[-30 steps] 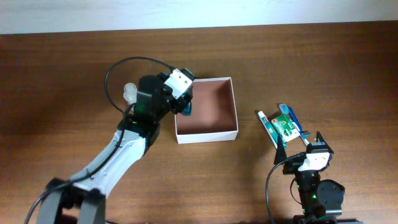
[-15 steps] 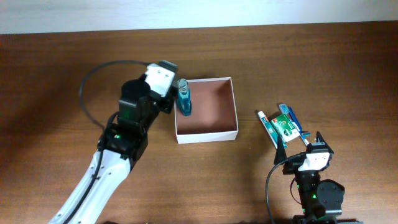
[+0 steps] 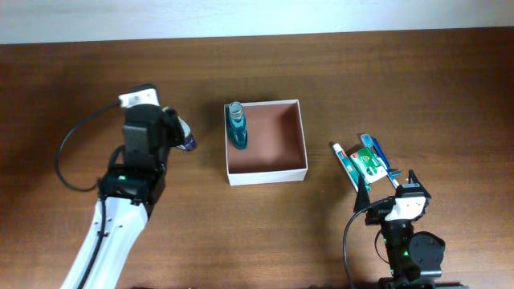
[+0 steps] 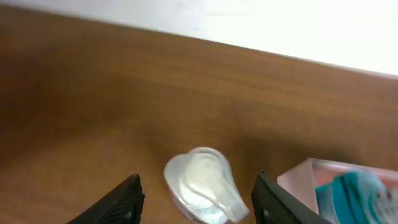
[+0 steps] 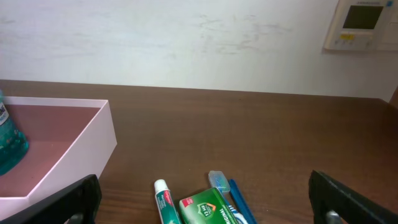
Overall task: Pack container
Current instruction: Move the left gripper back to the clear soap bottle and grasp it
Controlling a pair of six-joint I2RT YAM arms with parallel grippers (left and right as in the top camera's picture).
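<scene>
The left gripper [image 4: 200,202] has its fingers [image 4: 127,200] apart and empty. It has released the blue bottle [image 3: 236,127], now upright in the left rear corner of the box [image 3: 269,177] mid-bench, and pulled back toward the left edge over a white and purple bottle, probably the next item. The right gripper [image 3: 389,191] waits open near the front right corner
</scene>
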